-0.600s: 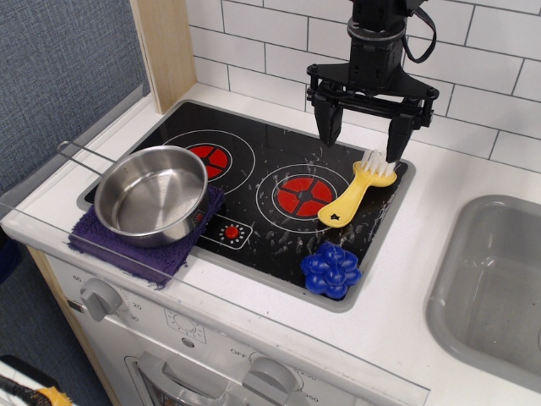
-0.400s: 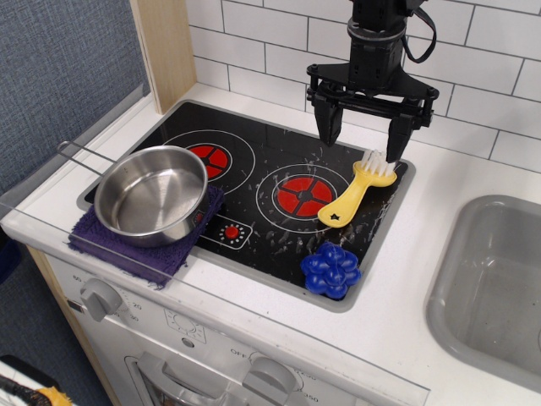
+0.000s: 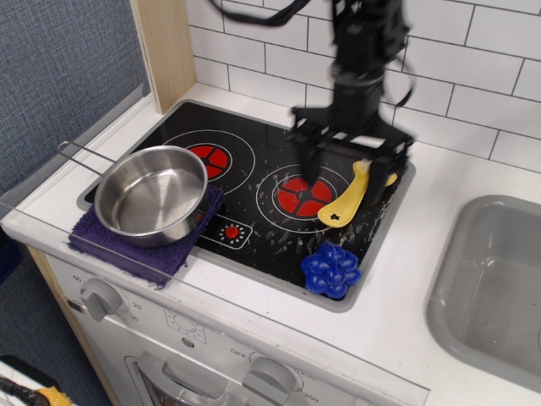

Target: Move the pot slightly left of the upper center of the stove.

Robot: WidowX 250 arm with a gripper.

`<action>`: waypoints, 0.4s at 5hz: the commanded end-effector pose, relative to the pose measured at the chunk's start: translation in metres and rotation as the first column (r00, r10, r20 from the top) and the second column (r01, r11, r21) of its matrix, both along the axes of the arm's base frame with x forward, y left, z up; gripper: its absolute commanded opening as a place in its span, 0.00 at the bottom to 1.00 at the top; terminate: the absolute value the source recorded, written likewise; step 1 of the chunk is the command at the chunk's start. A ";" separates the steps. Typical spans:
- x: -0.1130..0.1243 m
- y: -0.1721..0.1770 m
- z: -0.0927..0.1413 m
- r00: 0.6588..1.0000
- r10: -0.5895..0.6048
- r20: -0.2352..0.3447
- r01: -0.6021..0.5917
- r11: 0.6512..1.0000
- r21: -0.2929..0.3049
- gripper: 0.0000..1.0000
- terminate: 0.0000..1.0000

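- Right, your pot [image 3: 152, 195] sits at the front-left corner of the stove [image 3: 254, 144], upright and with nothing visible inside it.
- It rests on a purple cloth [image 3: 127, 245] that hangs over the stove's front-left edge onto the white worktop [image 3: 397, 279].
- The pot covers part of the left burner [image 3: 207, 158]; red shows past its back-right rim.
- Its wire handle [image 3: 84, 156] points toward the left edge of the worktop.
- The small red dial mark [image 3: 231, 232] is just to the right of the cloth, near the stove's front edge.
- The right burner [image 3: 306, 195] is bare at its centre.
- Your gripper [image 3: 347, 173] is over the right half of the stove, well apart from the pot.
- Jaws are spread wide, nothing between them that you can call held; the frame is motion-blurred there.
- One finger tip hangs over the right burner, the other is by the yellow brush [image 3: 355, 196].
- You cannot tell whether that finger touches the brush.
- The brush lies tilted at the stove's right side, handle end toward the front, bristles hidden behind the gripper.
- A blue star-shaped toy [image 3: 330, 269] sits at the stove's front-right edge.
- The grey sink [image 3: 490, 279] is at the right end of the worktop.
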State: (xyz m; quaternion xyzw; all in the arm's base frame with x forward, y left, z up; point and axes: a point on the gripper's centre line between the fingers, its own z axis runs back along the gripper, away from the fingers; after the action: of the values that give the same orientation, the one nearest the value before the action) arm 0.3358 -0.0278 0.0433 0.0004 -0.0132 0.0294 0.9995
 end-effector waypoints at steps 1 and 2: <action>-0.050 0.033 0.049 0.991 -0.035 0.128 0.031 0.999 0.029 1.00 0.00; -0.063 0.050 0.050 0.990 -0.012 0.138 0.006 0.999 0.046 1.00 0.00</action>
State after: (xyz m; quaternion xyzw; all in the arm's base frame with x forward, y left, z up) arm 0.2677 0.0233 0.0783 0.0200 -0.0547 0.0267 0.9979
